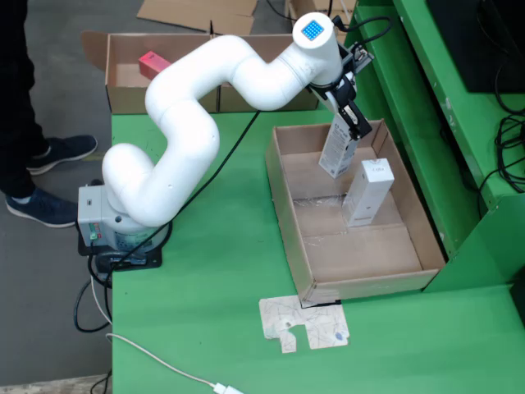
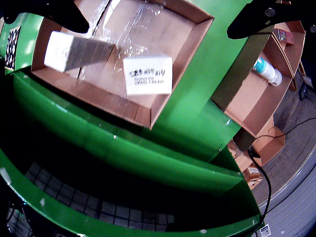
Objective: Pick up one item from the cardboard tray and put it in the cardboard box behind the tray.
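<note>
The cardboard tray [image 1: 289, 215] lies on the green table, with two white cartons in it. One carton [image 1: 336, 148] stands tilted at the tray's far end, right under my gripper [image 1: 351, 121]. The second carton [image 1: 367, 193] stands beside it, nearer the tray's middle. In the wrist view the carton marked HAND CREAM [image 2: 147, 75] sits between my black fingers [image 2: 59, 12], which are spread wide and clear of it; the gripper [image 2: 158, 27] is open. The other carton [image 2: 74, 52] shows to the left. The tray's wall [image 2: 190, 47] shows too.
A cardboard box [image 1: 123, 86] stands behind the tray at the table's far edge, holding a red item [image 1: 153, 63]; in the wrist view this box [image 2: 247, 106] also holds a white tube [image 2: 266, 70]. A paper scrap [image 1: 305, 322], a white cable [image 1: 164, 365], a person's legs [image 1: 25, 107].
</note>
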Action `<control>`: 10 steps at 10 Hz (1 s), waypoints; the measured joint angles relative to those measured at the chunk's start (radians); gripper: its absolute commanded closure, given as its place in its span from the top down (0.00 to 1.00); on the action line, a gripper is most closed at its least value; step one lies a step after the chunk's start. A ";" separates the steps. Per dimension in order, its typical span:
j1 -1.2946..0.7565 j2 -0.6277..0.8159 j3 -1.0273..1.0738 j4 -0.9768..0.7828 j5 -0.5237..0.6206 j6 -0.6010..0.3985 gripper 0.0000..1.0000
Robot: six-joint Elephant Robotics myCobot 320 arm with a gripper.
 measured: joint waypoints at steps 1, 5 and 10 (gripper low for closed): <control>-0.006 0.000 -0.028 0.032 0.000 -0.003 1.00; -0.031 -0.071 0.055 0.021 0.043 -0.043 1.00; -0.054 -0.140 0.113 0.040 0.068 -0.068 1.00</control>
